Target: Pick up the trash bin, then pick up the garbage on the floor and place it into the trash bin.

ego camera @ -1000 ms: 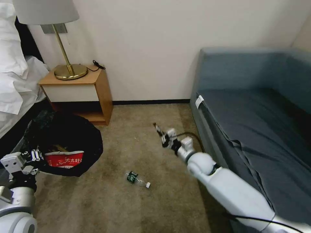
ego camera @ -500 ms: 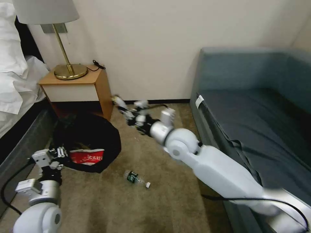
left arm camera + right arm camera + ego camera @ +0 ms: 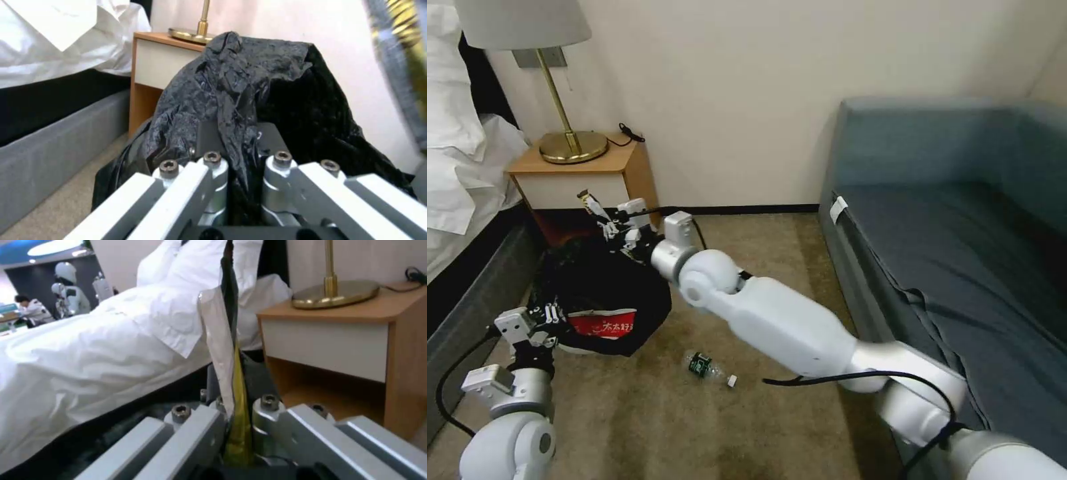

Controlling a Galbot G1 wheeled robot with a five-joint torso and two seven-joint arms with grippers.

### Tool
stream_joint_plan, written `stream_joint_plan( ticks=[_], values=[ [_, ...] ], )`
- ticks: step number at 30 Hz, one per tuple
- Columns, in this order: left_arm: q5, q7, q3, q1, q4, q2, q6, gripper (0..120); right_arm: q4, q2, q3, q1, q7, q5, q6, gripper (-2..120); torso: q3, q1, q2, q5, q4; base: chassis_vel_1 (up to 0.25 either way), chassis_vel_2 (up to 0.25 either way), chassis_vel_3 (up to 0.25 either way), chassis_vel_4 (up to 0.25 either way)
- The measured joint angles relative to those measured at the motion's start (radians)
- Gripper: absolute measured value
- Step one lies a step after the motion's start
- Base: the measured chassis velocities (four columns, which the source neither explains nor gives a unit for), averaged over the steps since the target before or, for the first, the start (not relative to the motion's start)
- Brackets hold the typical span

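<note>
A small bin (image 3: 602,303), draped in a crinkly black bag (image 3: 249,96), is held off the carpet (image 3: 647,413) at the lower left, tilted so its mouth faces the camera. Inside it lies a crumpled red-and-white wrapper (image 3: 603,325). The left gripper (image 3: 548,321) is closed on the near rim; in the left wrist view its two fingers (image 3: 213,180) pinch a fold of the black bag between them.

The right arm reaches across to the far side of the bin, in front of the nightstand (image 3: 587,180). The right gripper (image 3: 606,223) hangs just above the bin's far rim, fingers closed on a thin shiny wrapper (image 3: 225,366), silver on one face and gold near the grip, standing up from the fingertips.

On the carpet just right of the bin lies a small clear bottle (image 3: 710,369) with a green label and white cap, on its side, touched by neither gripper
</note>
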Motion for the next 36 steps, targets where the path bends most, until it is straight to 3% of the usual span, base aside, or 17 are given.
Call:
stream_joint_plan(
  ticks=[15,17,21,26,29,32,36],
  values=[
    [-0.01,-0.015,-0.001,-0.036,0.014,0.012,0.01,5,-0.06,0.043,-0.049,-0.106,-0.024,-0.049,0.066,3,0.0,0.0,0.0,0.0001,-0.0002,0.0,0.0,0.0,0.0],
    [-0.01,-0.016,0.0,-0.036,0.014,0.009,0.011,5,-0.048,0.038,-0.055,-0.12,-0.013,-0.05,0.06,16,0.0,0.0,0.0,0.0002,-0.0002,0.0,0.0,0.0,0.0],
    [-0.01,-0.016,0.0,-0.036,0.014,0.007,0.011,5,-0.043,0.034,-0.059,-0.126,-0.007,-0.053,0.057,25,0.0,0.0,0.0,0.0001,-0.0003,0.0,0.0,0.0,0.0],
    [-0.009,-0.016,-0.001,-0.031,0.015,0.004,0.009,5,-0.017,0.017,-0.073,-0.14,0.007,-0.06,0.051,50,0.0,0.0,0.0,0.0002,-0.0003,0.0,0.0,0.0,0.0],
    [-0.009,-0.016,-0.002,-0.03,0.014,0.005,0.009,5,-0.013,0.015,-0.075,-0.14,0.009,-0.064,0.051,53,0.0,0.0,0.0,0.0002,-0.0003,0.0,0.0,0.0,0.0],
    [-0.014,-0.016,-0.012,-0.026,0.012,0.01,0.005,5,0.014,-0.001,-0.088,-0.136,0.028,-0.071,0.04,71,0.0,0.0,0.0,0.0004,-0.0002,0.0,0.0,0.0,0.0],
    [-0.015,-0.016,-0.018,-0.025,0.013,0.013,0.002,5,0.043,-0.028,-0.094,-0.123,0.05,-0.066,-0.002,83,0.0,0.0,0.0,0.0005,-0.0001,0.0,0.0,0.0,0.0]
  ],
)
